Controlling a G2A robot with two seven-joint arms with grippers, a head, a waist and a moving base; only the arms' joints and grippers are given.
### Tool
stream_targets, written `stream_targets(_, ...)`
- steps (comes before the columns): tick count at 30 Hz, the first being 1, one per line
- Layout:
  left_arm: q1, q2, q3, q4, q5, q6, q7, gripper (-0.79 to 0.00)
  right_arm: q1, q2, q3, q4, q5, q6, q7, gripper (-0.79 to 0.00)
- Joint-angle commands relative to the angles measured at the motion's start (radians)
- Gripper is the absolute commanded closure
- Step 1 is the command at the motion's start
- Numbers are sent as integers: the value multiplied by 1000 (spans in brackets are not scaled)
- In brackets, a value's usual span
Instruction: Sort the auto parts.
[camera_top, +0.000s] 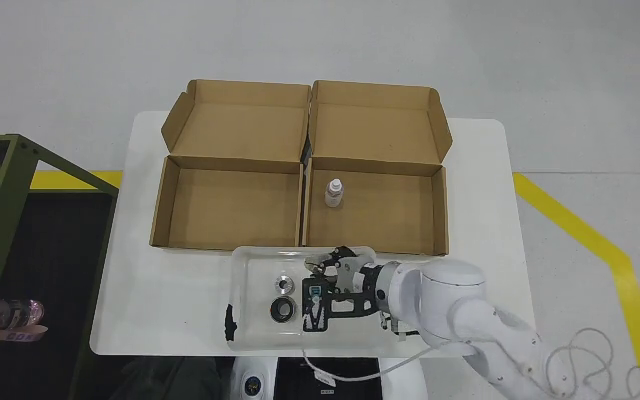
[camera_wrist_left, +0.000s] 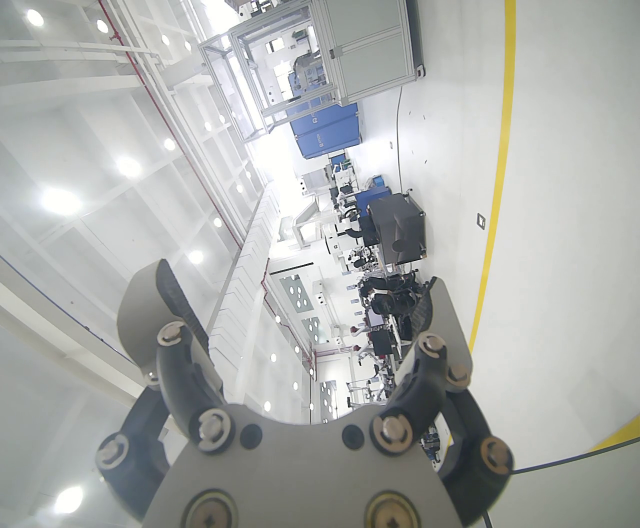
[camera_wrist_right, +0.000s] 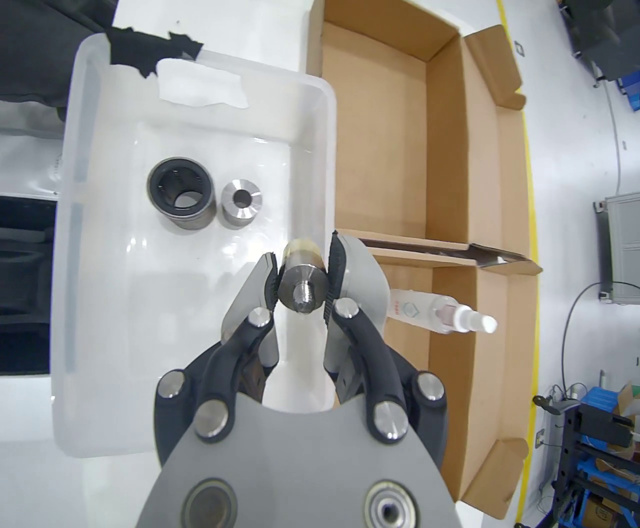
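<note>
My right gripper (camera_wrist_right: 302, 272) is shut on a metal cylinder with a threaded stud (camera_wrist_right: 299, 292), held well above the clear plastic bin (camera_wrist_right: 65, 250). In the top view this gripper (camera_top: 318, 268) is above the bin (camera_top: 240, 262), near its far wall. A black bearing ring (camera_wrist_right: 181, 192) and a small metal bushing (camera_wrist_right: 241, 202) stand side by side in the bin, beyond the fingertips. My left gripper (camera_wrist_left: 300, 280) is open and holds nothing, with the hall's ceiling and floor behind it.
Two open cardboard boxes lie beyond the bin. The left box (camera_top: 230, 205) has nothing in it. A white spray bottle (camera_top: 335, 192) sits in the right box (camera_top: 400, 210). Black tape (camera_top: 230, 325) marks the bin's near left corner.
</note>
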Motion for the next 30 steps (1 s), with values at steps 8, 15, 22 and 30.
stream_targets(8, 0, 0, 0, 0, 0, 0, 0, -785, -36, 21, 145, -5, -38, -8, -139, 0)
stream_targets(15, 0, 0, 0, 0, 0, 0, 0, -785, -58, 30, 217, 17, -38, -6, -190, 0)
stream_targets(22, 0, 0, 0, 0, 0, 0, 0, -785, -64, 33, 246, 70, -33, 5, -226, 0)
stream_targets(30, 0, 0, 0, 0, 0, 0, 0, -785, -15, 27, 235, 191, 41, 7, -224, 0)
